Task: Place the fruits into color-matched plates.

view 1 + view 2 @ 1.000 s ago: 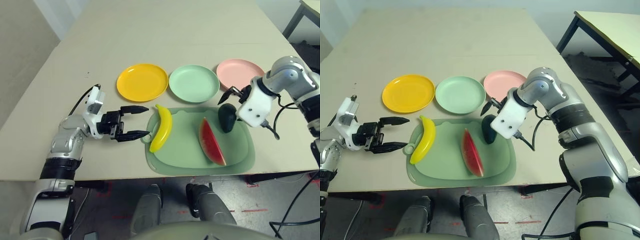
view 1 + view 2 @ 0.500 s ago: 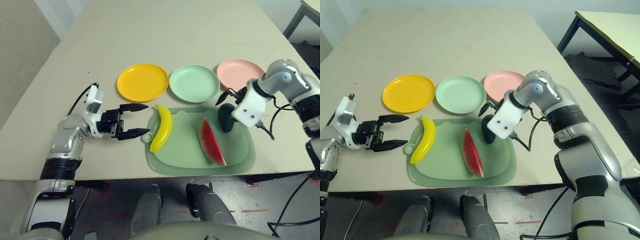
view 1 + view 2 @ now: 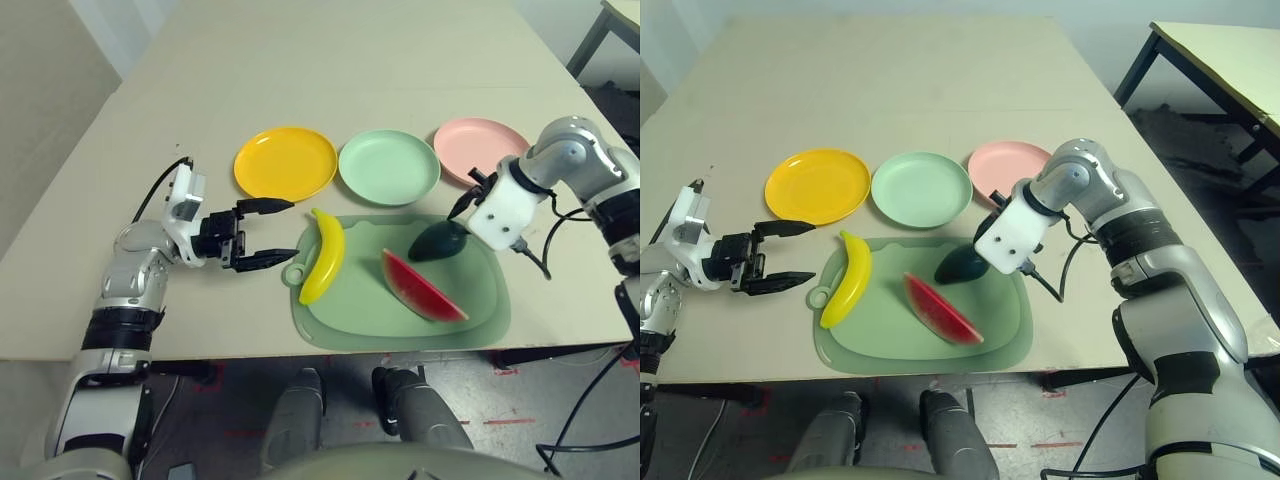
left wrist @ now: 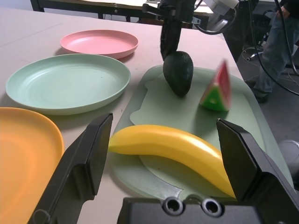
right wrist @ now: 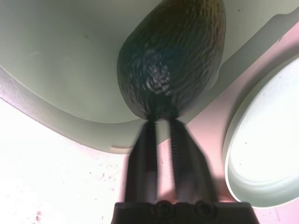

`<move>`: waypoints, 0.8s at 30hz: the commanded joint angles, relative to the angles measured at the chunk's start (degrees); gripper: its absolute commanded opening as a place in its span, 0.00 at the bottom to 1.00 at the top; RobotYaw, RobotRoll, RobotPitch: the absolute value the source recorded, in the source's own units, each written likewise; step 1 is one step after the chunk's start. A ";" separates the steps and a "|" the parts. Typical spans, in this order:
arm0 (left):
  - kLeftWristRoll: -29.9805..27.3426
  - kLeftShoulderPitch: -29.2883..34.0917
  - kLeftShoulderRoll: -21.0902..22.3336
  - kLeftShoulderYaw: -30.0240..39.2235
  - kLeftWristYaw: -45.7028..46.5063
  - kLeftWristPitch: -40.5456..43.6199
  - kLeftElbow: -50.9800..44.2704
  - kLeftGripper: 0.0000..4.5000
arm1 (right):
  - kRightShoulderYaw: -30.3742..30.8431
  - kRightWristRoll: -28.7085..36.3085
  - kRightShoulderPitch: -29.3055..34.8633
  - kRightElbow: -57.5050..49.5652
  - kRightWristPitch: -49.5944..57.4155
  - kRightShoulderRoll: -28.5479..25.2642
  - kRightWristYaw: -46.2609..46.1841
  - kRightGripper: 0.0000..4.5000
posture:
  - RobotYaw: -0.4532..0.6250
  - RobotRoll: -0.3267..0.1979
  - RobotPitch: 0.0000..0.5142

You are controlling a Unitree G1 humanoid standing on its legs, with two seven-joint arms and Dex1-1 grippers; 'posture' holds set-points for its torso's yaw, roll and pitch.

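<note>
- The left gripper [image 3: 268, 232] hangs just above the desk [image 3: 200, 80], near the left end of the banana [image 3: 322, 256]. Its two black fingers [image 4: 84, 161] are spread wide apart and hold nothing.
- The right gripper [image 5: 161, 122] points down at the back right corner of the green cutting board [image 3: 400, 310]. Its fingers are shut together, and their tips touch the end of the avocado [image 3: 438, 241]. The fingers do not wrap around the avocado.
- The dark green avocado lies on its side on the board, near the back right corner.
- The yellow banana lies along the left side of the board, beside the small ring handle [image 3: 291, 274].
- The red watermelon wedge [image 3: 421, 287] is on the board too, in front of the avocado. It looks a bit blurry in the left wrist view.
- Three plates sit in a row on the desk behind the board, all with nothing on them: the yellow plate [image 3: 285, 163] on the left, the green plate [image 3: 389, 167] in the middle, and the pink plate [image 3: 478, 146] on the right.
</note>
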 commanded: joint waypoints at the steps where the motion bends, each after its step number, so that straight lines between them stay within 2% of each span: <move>1: 0.95 0.24 0.19 0.44 -0.60 -0.77 0.69 1.00 | -0.38 -0.20 0.06 -0.55 -0.27 -0.76 0.27 0.01 | 0.43 0.62 0.33; 4: 1.02 0.51 0.16 0.41 -0.67 -0.83 0.54 1.00 | -0.35 -0.16 0.15 -0.66 -0.28 -0.79 0.19 0.01 | 0.43 0.62 0.33; 7: 1.21 0.62 0.18 0.34 -0.79 -0.95 0.60 1.00 | -0.38 -0.57 -0.27 -0.26 -0.29 -0.73 -0.11 0.14 | 0.43 0.62 0.33; 11: 1.60 0.43 0.20 0.25 -1.00 -1.24 0.98 1.00 | -0.64 -1.98 -2.13 1.19 1.01 -0.97 -0.47 0.46 | 0.42 0.62 0.32; 17: 1.89 0.14 0.06 0.17 -1.42 -1.63 1.79 1.00 | -2.63 -1.17 -4.29 -2.01 12.96 -1.99 1.69 0.94 | 0.41 0.62 0.32; 18: 1.96 0.05 0.01 0.12 -1.51 -1.72 2.00 1.00 | -3.03 -0.54 -4.09 -3.58 15.29 -2.27 2.66 0.99 | 0.41 0.62 0.32; 24: 2.24 -0.57 -0.45 -0.26 -1.99 -2.30 3.15 1.00 | -3.48 3.38 -0.89 -14.41 28.51 -4.16 5.35 0.99 | 0.40 0.62 0.32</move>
